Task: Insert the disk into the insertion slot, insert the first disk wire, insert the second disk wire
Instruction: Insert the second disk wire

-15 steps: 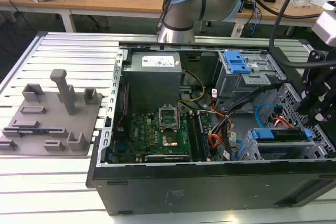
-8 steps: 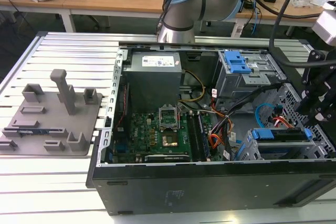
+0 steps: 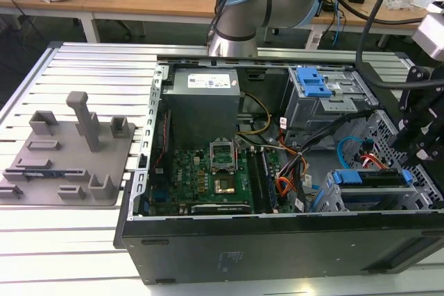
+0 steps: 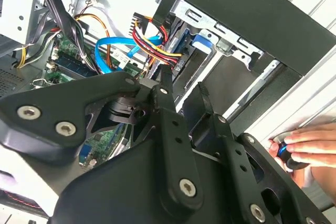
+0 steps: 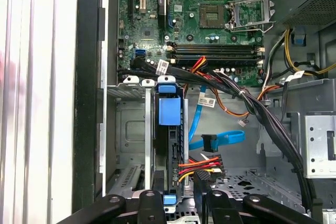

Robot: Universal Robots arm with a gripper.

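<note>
The computer case [image 3: 277,244] lies open on the slatted table [image 3: 83,67], with a fixture plate [image 3: 62,171] beside it at the exterior view's left. Inside, the motherboard [image 3: 201,175] lies on the case floor with the power supply [image 3: 205,98] behind it. At the exterior view's right, the disk [image 3: 368,177] sits in the insertion slot [image 3: 378,199] at the near corner, with the drive cage [image 3: 305,105] behind and the first disk wire [image 5: 199,166] and second disk wire [image 5: 226,138] between them, just beside the disk.
</note>
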